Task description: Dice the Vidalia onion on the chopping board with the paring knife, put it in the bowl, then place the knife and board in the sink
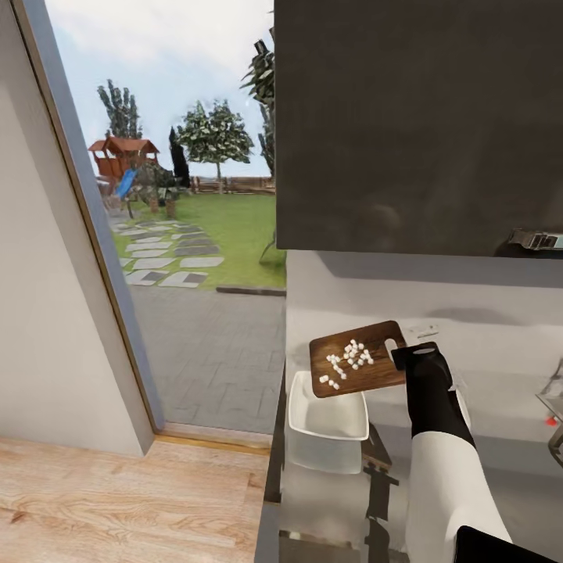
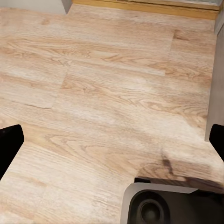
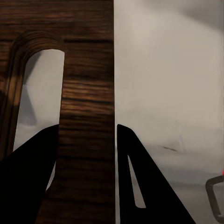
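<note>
My right gripper (image 1: pixel 407 353) is shut on the slot-handle end of the brown chopping board (image 1: pixel 375 336) and holds it in the air, tilted over the white bowl (image 1: pixel 328 418). The diced onion (image 1: pixel 350 358) lies as white bits on the board. The bowl stands at the left end of the grey countertop (image 1: pixel 500 446). In the right wrist view the dark fingers (image 3: pixel 144 186) clamp the board (image 3: pixel 86 93) beside its slot. My left gripper (image 2: pixel 113 140) hangs open over the wooden floor (image 2: pixel 102 84). The paring knife and the sink basin are out of view.
A dark wall cabinet (image 1: pixel 414 117) hangs above the board. A chrome tap with a red dot (image 1: pixel 554 414) shows at the right edge. A glass door (image 1: pixel 195 234) to the garden is on the left, with wooden floor (image 1: pixel 117 500) below it.
</note>
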Robot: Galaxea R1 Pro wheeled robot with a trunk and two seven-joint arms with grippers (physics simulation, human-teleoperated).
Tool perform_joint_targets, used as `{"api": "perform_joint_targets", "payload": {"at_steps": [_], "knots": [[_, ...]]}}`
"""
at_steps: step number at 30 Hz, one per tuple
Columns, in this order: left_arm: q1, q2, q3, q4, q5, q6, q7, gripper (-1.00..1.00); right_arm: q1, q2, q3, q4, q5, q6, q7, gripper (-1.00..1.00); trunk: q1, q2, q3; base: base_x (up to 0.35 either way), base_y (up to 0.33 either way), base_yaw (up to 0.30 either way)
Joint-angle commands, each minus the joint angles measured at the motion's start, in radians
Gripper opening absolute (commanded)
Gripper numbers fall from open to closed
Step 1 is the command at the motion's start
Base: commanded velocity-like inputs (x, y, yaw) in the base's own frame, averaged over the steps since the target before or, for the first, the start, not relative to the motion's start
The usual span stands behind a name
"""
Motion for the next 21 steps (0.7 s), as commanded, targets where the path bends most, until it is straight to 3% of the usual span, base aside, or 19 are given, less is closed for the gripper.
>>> {"api": "perform_joint_targets", "payload": {"at_steps": [1,16,21], "knots": [[0.0,0.001,-0.008,-0.002,0.005,-0.001,0.008,1.0,-0.001,0.001,-0.003,-0.001,0.01,0.0,0.009,-1.0,0.001,-0.002,-0.002,0.0,0.0,0.0],[0.0,0.001,-0.009,-0.002,0.005,-0.001,0.008,1.0,-0.001,0.001,-0.004,0.023,0.01,-0.059,0.006,-1.0,0.001,-0.002,-0.002,0.0,0.0,0.0],[-0.001,0.001,-0.008,-0.003,0.005,-0.001,0.008,1.0,-0.001,0.001,-0.004,0.054,0.009,-0.085,-0.034,-1.0,0.001,-0.002,-0.002,0.0,0.0,0.0]]}}
